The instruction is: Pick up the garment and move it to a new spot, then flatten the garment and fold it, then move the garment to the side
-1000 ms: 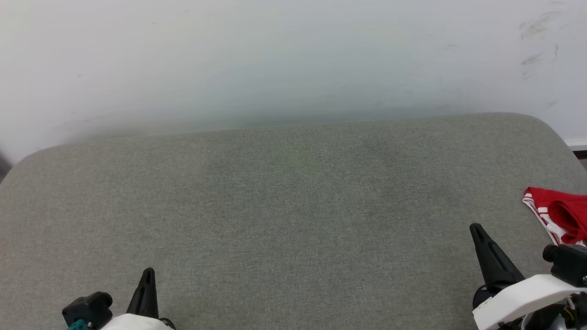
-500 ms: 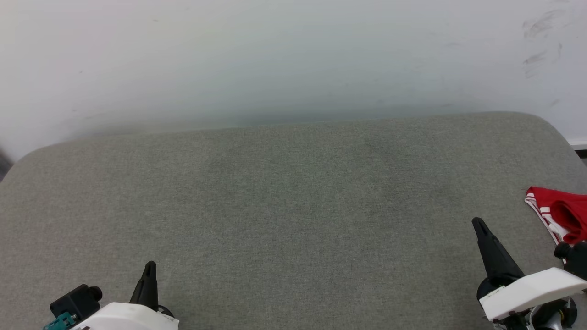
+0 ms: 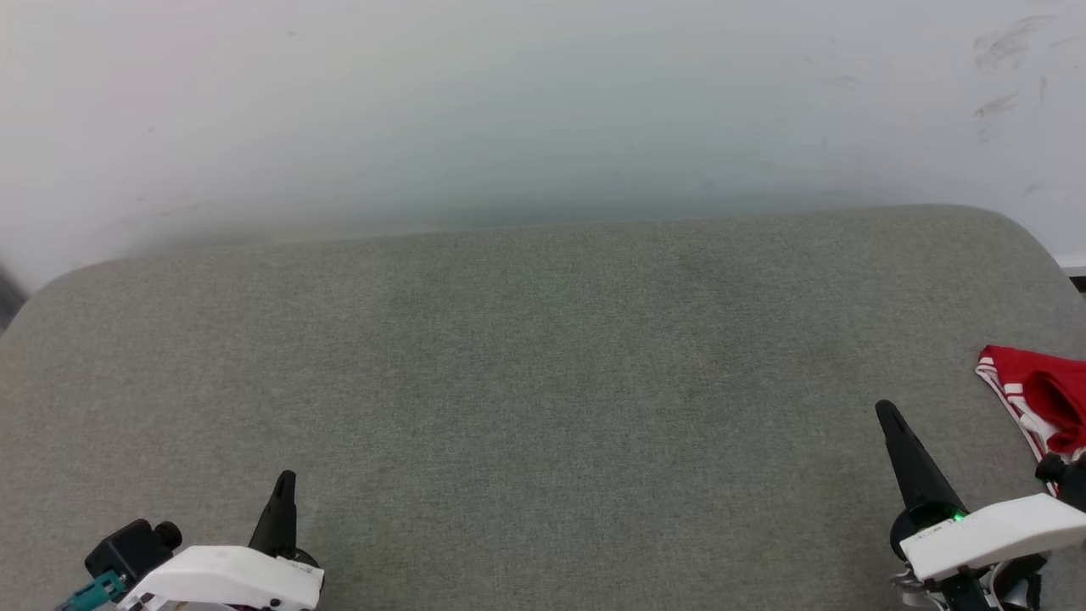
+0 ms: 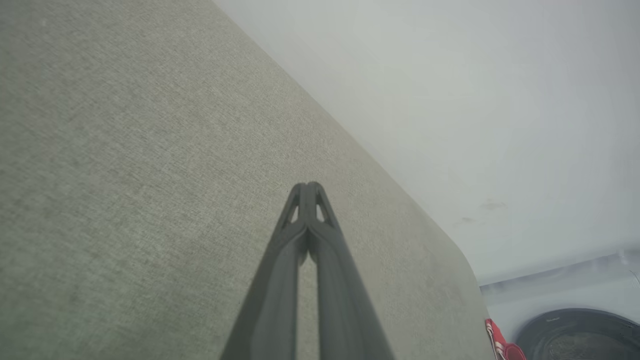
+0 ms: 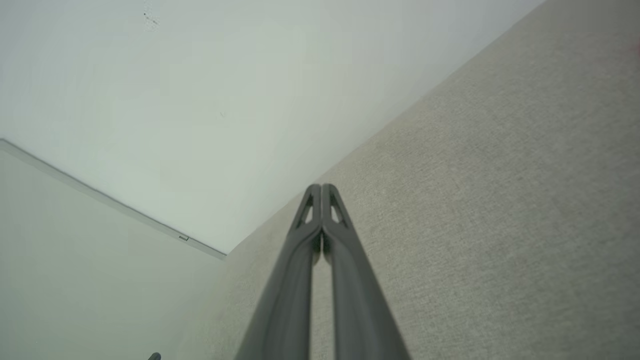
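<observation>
**Standing clear of the garment, both grippers shut and empty**

1. Work surface. The grey padded surface [image 3: 543, 382] runs the width of the head view against a pale wall [image 3: 543, 102]. Its right end curves away to a rounded corner. Judgement: anything nudged sideways near that corner could slide off, and there is no lip to stop it.

2. Task item. The garment [image 3: 1031, 395] lies bunched on the surface at its right end, red with striped trim. It is cut off by the right border of the head view, and a red sliver of it [image 4: 500, 345] shows at the far corner in the left wrist view. Most of its extent is hidden. Judgement: with the heap partly out of frame, a reach could land on trim or a single layer only. The cloth would then drag or slip loose on the lift, or be pushed toward the rim instead of gathered.

3. Right gripper [image 3: 887, 414]. It stands over bare surface, near the garment and to its left. The dark housing on its wrist overlaps the red cloth in the head view, and contact there cannot be confirmed. Judgement: a swing to the right with the jaws together would only prod the heap.

4. Left gripper [image 3: 285, 482]. It is well apart from the garment, over bare surface at the lower left.

5. Fingers. In each wrist view the two fingers [image 4: 295, 260] [image 5: 350, 260] meet at the tips. Both grippers are clenched, holding nothing and touching nothing.
</observation>
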Controlling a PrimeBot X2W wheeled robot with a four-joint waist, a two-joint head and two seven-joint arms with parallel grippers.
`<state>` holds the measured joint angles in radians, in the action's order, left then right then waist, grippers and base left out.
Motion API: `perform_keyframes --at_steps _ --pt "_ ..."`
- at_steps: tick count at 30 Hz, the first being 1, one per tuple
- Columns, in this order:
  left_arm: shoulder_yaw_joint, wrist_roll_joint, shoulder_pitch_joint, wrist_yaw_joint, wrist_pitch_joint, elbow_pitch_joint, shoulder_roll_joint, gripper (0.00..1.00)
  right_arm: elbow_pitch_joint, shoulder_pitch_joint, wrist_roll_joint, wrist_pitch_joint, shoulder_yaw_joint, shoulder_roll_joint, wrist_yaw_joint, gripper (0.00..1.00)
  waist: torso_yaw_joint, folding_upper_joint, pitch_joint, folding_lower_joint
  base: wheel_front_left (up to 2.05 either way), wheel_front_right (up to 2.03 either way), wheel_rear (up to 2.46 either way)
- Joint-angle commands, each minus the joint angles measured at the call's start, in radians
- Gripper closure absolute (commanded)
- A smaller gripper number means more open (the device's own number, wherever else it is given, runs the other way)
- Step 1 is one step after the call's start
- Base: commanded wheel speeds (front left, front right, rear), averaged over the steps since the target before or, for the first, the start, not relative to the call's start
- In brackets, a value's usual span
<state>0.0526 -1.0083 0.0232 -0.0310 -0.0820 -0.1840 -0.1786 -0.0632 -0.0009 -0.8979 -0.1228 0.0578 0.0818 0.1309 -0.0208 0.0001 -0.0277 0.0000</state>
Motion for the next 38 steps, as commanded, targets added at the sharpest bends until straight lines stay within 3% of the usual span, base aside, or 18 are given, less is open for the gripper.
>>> perform_keyframes --at_steps 1,38 --pt "-0.013 -0.024 -0.030 0.011 0.007 0.009 0.001 1.00 0.004 -0.033 -0.031 0.005 0.006 -0.003 0.000 1.00 0.000 -0.0001 0.000 0.0000 0.00 0.00 0.00" --pt "-0.098 -0.354 -0.092 0.098 0.112 -0.030 0.071 1.00 -0.101 -0.079 -0.415 0.008 0.036 -0.020 0.000 1.00 0.010 -0.0001 0.015 0.0000 0.00 0.00 0.00"
